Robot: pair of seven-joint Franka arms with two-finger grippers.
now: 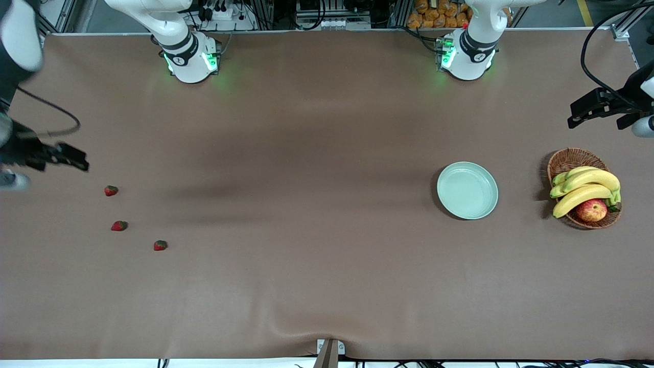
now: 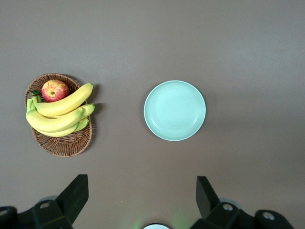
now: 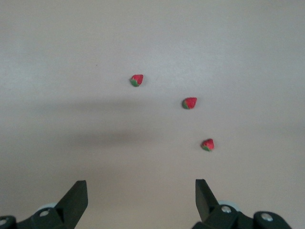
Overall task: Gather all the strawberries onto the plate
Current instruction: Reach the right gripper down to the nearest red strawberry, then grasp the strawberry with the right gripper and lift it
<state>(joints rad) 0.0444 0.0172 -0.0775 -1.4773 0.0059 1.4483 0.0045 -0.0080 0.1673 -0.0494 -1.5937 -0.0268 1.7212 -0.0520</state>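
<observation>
Strawberries (image 1: 119,225) x3 are lying loose on the brown table (image 1: 306,204) at the right arm's end, well apart from the mint-green plate (image 1: 467,190), which has nothing in it and sits toward the left arm's end beside a wicker basket (image 1: 567,159) of bananas (image 1: 585,186) and an apple (image 1: 591,210). Right gripper (image 1: 71,157) hangs above the table near the berries, fingers spread, holding nothing. Left gripper (image 1: 587,110) is up over the table close to the basket, also spread wide and holding nothing.
</observation>
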